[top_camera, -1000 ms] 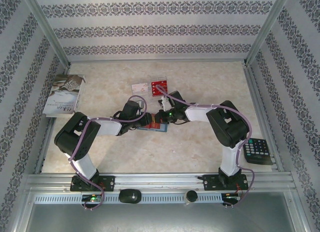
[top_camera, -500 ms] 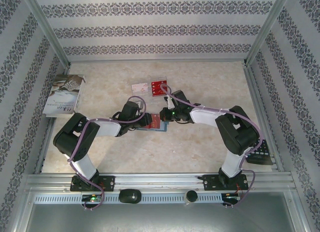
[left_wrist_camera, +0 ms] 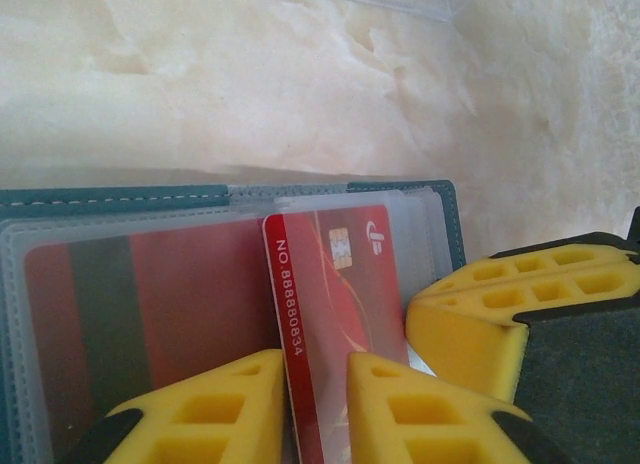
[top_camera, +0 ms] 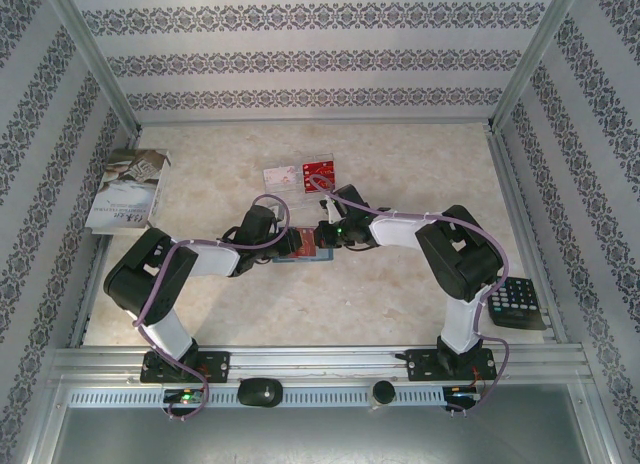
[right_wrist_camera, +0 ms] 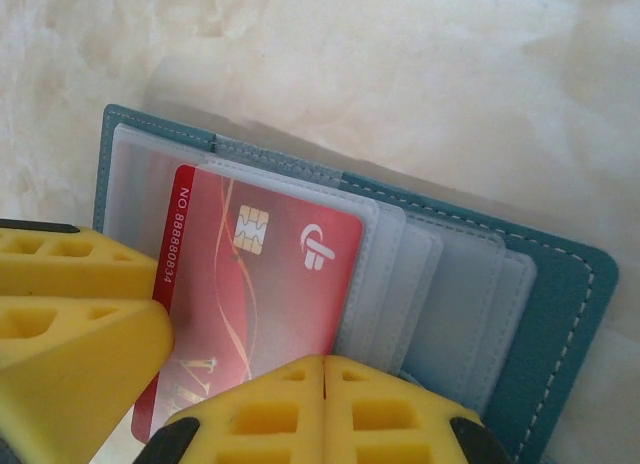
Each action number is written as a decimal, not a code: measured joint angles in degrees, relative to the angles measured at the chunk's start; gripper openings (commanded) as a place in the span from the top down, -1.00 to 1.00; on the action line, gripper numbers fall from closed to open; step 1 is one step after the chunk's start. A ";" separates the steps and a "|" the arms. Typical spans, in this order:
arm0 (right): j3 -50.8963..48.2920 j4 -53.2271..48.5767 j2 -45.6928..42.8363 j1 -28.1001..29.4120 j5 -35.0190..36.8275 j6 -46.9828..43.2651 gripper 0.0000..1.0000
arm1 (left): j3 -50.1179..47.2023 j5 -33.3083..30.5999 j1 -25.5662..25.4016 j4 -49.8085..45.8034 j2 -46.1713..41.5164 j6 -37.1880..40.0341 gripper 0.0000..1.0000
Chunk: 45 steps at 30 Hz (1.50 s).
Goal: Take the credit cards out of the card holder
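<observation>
Open teal-blue stitched folding card holder (right_wrist_camera: 560,314) flat on marbled beige table (top_camera: 400,164), left claw (left_wrist_camera: 315,404) closing around glossy red chip card (left_wrist_camera: 335,314) in frosted plastic sleeve, right claw (right_wrist_camera: 322,409) fully closed on holder.

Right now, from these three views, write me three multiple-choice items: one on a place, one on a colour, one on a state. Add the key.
1. Where does the black calculator lie?
A. Far left corner
B. Near right corner
C. Dead centre

2. What colour is the card holder?
A. Teal
B. Black
C. Yellow

3. How does the right gripper stand?
A. Wide open
B. Shut
C. Half open

Key:
1 B, it lies beside the right arm's base.
2 A, a teal stitched cover frames the clear sleeves and the red credit card.
3 B, its yellow fingers meet with no gap.
</observation>
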 measured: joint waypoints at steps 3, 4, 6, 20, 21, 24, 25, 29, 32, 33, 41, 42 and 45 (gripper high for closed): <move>0.00 0.09 0.00 0.00 0.00 0.00 1.00 | 0.00 -0.17 0.00 -0.17 0.00 0.04 0.59; 0.00 0.13 0.00 0.00 0.00 0.00 1.00 | 0.00 -0.15 0.00 -0.22 0.00 0.04 0.55; 0.00 0.15 0.02 0.00 -0.02 0.00 1.00 | 0.00 -0.13 0.00 -0.20 0.00 0.02 0.54; -0.22 0.55 -0.26 0.00 0.02 0.31 0.87 | -1.55 -0.13 0.00 1.84 -0.22 -0.59 1.00; -0.72 0.90 -0.70 0.00 0.13 0.52 0.82 | -1.73 -0.13 0.00 2.03 -0.33 -0.61 1.00; -2.38 1.33 -2.93 0.00 0.20 1.38 0.69 | -2.16 -0.11 0.00 2.40 -0.81 -0.61 1.00; -2.40 1.60 -3.41 0.00 0.17 1.75 0.69 | -2.29 -0.11 0.00 2.47 -0.92 -0.63 1.00; -2.29 3.39 -3.21 0.15 -0.24 3.06 0.69 | -2.62 0.11 0.00 2.91 -0.98 -1.03 1.00; -2.29 3.85 -1.20 0.26 -0.42 3.54 0.70 | -2.62 0.42 0.00 3.10 -0.96 -1.44 1.00; -2.32 4.13 -0.39 0.24 -0.44 3.74 0.73 | -2.64 0.52 0.02 3.19 -0.96 -1.49 1.00; -2.21 4.90 0.02 0.11 0.66 4.55 0.90 | -4.02 0.94 0.96 3.21 -2.73 -1.64 1.00; -2.21 4.96 0.00 0.11 0.70 4.55 0.91 | -4.22 1.16 1.14 3.21 -3.17 -1.64 1.00; -2.36 5.38 0.00 0.11 0.83 4.57 0.91 | -4.74 1.62 1.57 3.08 -4.20 -1.64 1.00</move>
